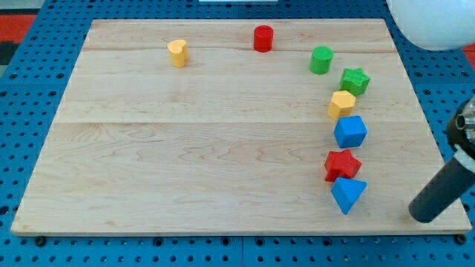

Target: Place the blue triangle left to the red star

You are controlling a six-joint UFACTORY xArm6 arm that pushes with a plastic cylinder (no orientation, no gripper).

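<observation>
Nearest, my tip (424, 216) rests bare on the wooden board (185, 148), at the view's right of the blue triangle block (347, 194), apart from it. That triangle touches the red star block (341, 164) from below. Beyond: blue cube (350, 132), yellow hexagon (341, 104), green star (355, 81), green cylinder (320, 60), red cylinder (263, 38), yellow heart (177, 53). Two of each colour.
</observation>
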